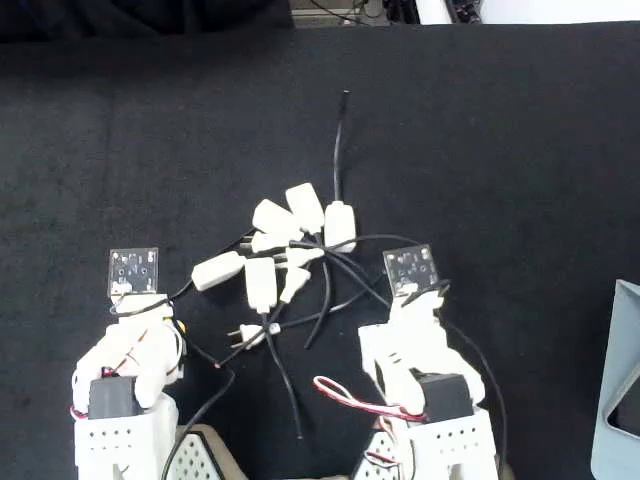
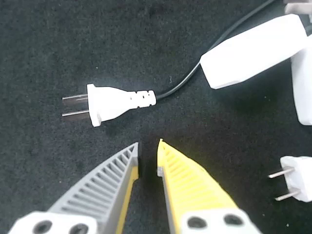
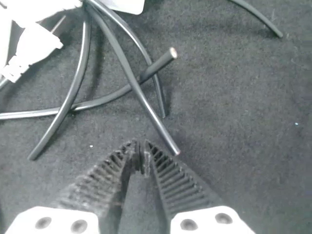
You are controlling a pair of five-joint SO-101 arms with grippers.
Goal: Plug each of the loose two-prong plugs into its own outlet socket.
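Several white outlet sockets [image 1: 305, 206] and white two-prong plugs [image 1: 253, 335] lie tangled with black cables [image 1: 322, 300] at mid-table. In the left wrist view a loose plug [image 2: 112, 102] lies flat just beyond my left gripper [image 2: 148, 144], prongs pointing away from its cable. A socket block [image 2: 253, 51] and another plug [image 2: 296, 178] lie farther off. The grey and yellow fingertips stand nearly together with nothing between them. My right gripper [image 3: 139, 145] is shut and empty, over bare cloth beside crossing cables [image 3: 131, 83], with a plug [image 3: 29, 44] off to one side.
The black cloth [image 1: 520, 150] covers the whole table. A grey-blue container [image 1: 620, 400] stands at the right edge. The left arm [image 1: 125, 375] and right arm [image 1: 420, 370] sit at the near edge, each with a square camera circuit board.
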